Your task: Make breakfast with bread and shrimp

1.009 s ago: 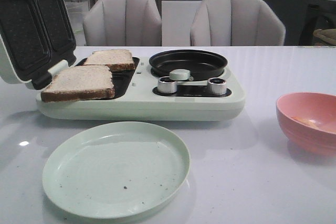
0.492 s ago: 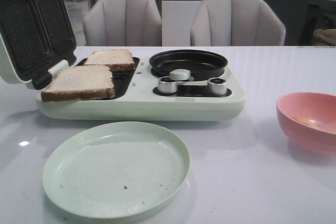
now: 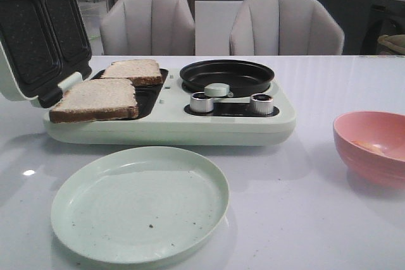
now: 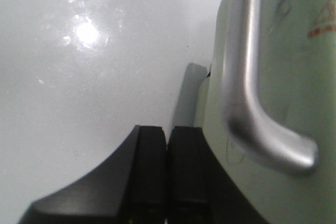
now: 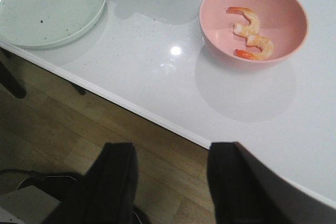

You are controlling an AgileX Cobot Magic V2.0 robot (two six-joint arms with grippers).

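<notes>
- Across the last second I see nothing shift in the front view: the surface (image 3: pixel 316 219), the breakfast maker (image 3: pixel 171 121) with its lid up, and the pale green plate (image 3: pixel 140 203) all sit as they did. I read that as the task not yet started — neither arm has come in over the things.
- The bread (image 3: pixel 95 99) is two slices lying on the open grill plates at the maker's left side, the near one overhanging the front edge a little; the second slice (image 3: pixel 133 71) lies just behind it. Both look untouched.
- The pink bowl (image 5: pixel 253 19) stands on the surface well to the right of the maker, and the shrimp (image 5: pixel 251 33) lies inside it — curled pieces on the bowl's floor.
- My right hand (image 5: pixel 170 182) is spread wide and holds nothing; it hangs off the surface's near edge above the floor, well apart from the bowl.
- My left hand (image 4: pixel 167 171) has its fingers pressed together with nothing between them, close beside the maker's lid and its silver handle (image 4: pixel 247 87), the bread out of its view.
</notes>
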